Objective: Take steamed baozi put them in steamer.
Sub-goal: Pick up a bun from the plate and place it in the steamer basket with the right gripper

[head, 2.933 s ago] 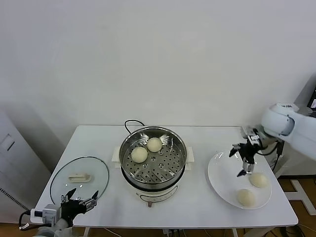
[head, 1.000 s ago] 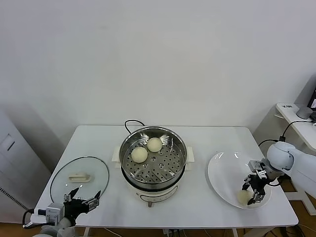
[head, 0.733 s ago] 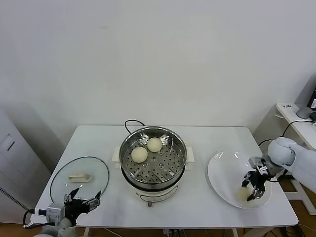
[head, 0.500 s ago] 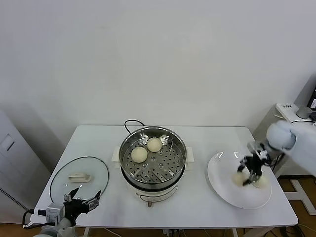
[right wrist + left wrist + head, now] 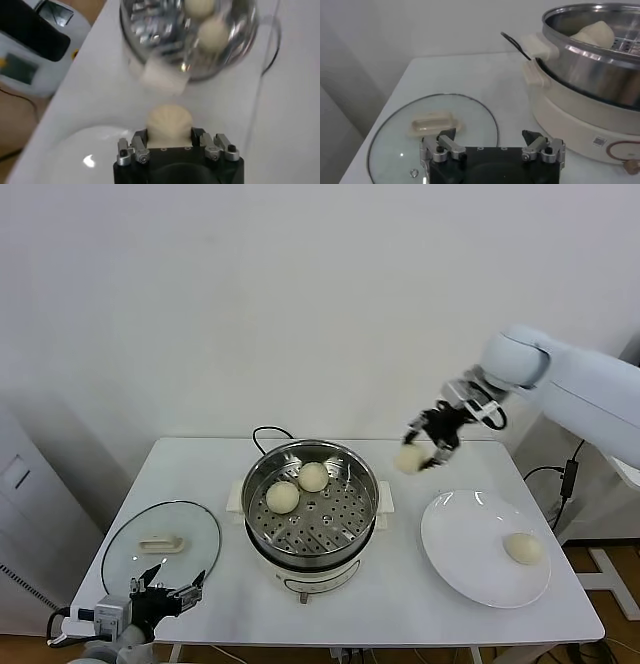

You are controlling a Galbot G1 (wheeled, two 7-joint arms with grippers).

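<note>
Lifted off the flat white round plate (image 5: 470,556) since a second ago, the right gripper (image 5: 424,451) now hangs in the air to the right of the large shiny stainless-steel steamer (image 5: 310,496), between it and the plate, with one small pale cream-yellow round baozi (image 5: 408,459) clamped between its fingers. In the right wrist view that bun (image 5: 169,122) sits squarely between the two black fingers, pressed on both sides, and bulges out past the fingertips, with the steamer below and ahead of it. Two more pale round buns lie side by side on the perforated tray inside the steamer: one (image 5: 282,497) nearer the front left and one (image 5: 313,476) just behind it, almost touching. A fourth bun (image 5: 523,548) rests alone on the right part of the plate, well apart from the raised gripper. Near the table's front left corner the left gripper (image 5: 160,598) is parked low, its fingers spread wide and holding nothing, just in front of the round glass lid with a cream handle (image 5: 160,544) that lies flat on the white table (image 5: 200,474) to the left of the steamer.
</note>
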